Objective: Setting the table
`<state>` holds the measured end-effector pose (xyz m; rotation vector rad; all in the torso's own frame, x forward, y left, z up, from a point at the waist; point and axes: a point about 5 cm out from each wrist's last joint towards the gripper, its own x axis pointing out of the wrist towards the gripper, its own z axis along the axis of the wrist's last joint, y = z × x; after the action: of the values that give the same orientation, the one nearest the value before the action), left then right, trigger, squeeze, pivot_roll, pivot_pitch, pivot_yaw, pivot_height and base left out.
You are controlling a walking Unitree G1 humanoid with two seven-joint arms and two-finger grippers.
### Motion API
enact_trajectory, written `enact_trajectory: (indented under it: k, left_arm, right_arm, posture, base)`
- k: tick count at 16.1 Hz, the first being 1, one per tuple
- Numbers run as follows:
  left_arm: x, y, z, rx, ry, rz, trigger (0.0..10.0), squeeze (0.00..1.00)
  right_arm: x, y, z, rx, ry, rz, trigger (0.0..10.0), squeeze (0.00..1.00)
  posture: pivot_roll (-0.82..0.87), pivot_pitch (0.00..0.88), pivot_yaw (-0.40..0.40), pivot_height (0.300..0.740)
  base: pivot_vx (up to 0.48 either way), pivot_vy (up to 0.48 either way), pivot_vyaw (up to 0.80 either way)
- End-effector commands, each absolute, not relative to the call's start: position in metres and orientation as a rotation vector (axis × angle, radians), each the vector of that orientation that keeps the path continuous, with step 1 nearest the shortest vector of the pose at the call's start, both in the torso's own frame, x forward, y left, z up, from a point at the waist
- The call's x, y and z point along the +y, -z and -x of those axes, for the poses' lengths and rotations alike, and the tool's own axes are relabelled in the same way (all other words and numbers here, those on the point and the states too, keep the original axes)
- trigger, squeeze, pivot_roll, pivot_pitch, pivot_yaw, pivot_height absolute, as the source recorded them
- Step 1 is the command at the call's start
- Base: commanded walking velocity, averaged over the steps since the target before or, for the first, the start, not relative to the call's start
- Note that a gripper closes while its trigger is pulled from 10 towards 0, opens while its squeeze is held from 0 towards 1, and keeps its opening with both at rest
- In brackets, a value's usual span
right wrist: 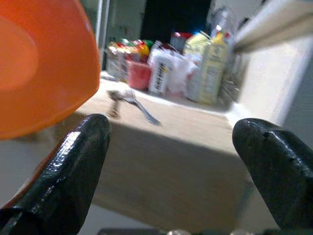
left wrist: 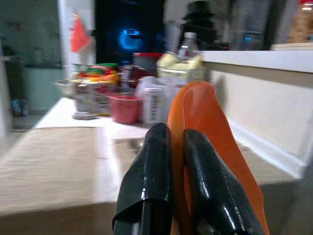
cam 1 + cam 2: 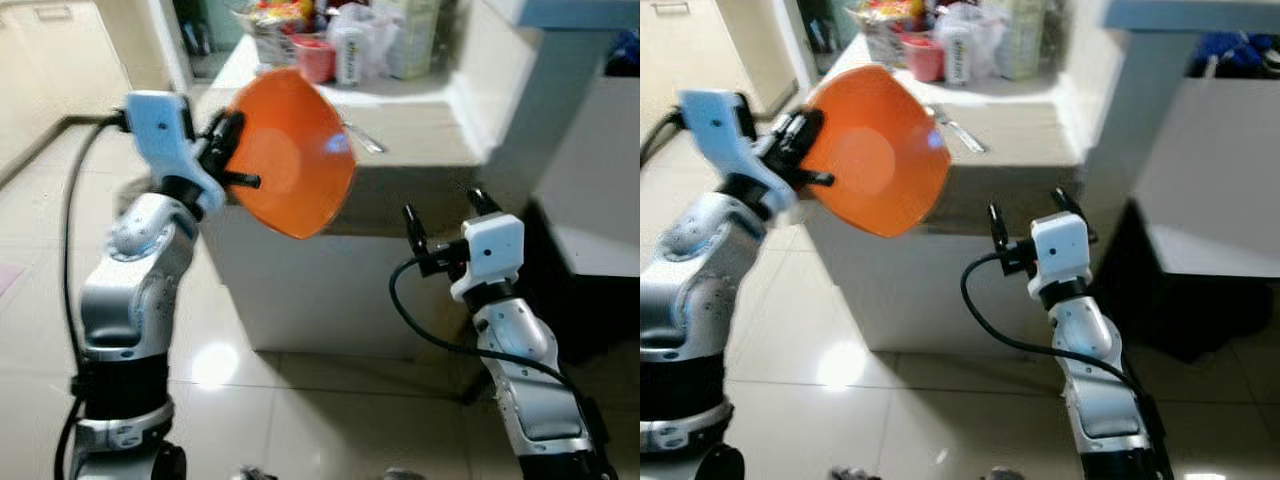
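Observation:
My left gripper [image 3: 232, 150] is shut on the rim of an orange bowl [image 3: 295, 150], holding it tilted in the air at the near left corner of the table [image 3: 420, 140]. In the left wrist view both fingers [image 2: 156, 171] pinch the bowl [image 2: 205, 127] at its edge. A metal spoon [image 3: 362, 139] lies on the tan table mat beyond the bowl. My right gripper [image 3: 445, 215] hangs open in front of the table's front edge, to the right of the bowl, holding nothing; its fingers [image 1: 73, 166] frame the spoon [image 1: 139, 107].
At the table's far end stand a red cup [image 3: 316, 58], white bags and bottles [image 3: 352, 45] and a snack basket [image 3: 275, 25]. A white wall or counter [image 3: 520, 70] rises at the right. Tiled floor [image 3: 300, 420] lies in front of the table.

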<state>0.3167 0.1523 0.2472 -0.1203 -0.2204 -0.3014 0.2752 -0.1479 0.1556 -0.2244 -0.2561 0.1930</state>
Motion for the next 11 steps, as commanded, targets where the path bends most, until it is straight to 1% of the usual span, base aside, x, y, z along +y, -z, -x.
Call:
enact_trajectory:
  k: [1, 6, 11]
  left_arm:
    - [0.1577, -0.2579, -0.3175, -0.273, 0.284, 0.122, 0.0, 1.00]
    - [0.1595, -0.2585, -0.3181, -0.279, 0.278, 0.104, 0.0, 1.00]
    - [0.1556, -0.2619, -0.3174, -0.304, 0.299, 0.133, 0.0, 1.00]
  right_arm:
    - [-0.1431, -0.1580, -0.2785, -0.263, -0.208, 0.221, 10.0, 0.00]
    - [-0.1415, -0.1559, -0.2798, -0.256, -0.218, 0.225, 10.0, 0.00]
    - [-0.1427, -0.1548, -0.2828, -0.256, -0.214, 0.242, 10.0, 0.00]
  posture:
    - [-0.15, 0.000, 0.065, 0.740]
    - [-0.14, 0.000, 0.065, 0.740]
    - [-0.14, 0.000, 0.065, 0.740]
  base:
    - [0.000, 0.000, 0.00]
    - [0.000, 0.000, 0.00]
    - [0.000, -0.480, 0.00]
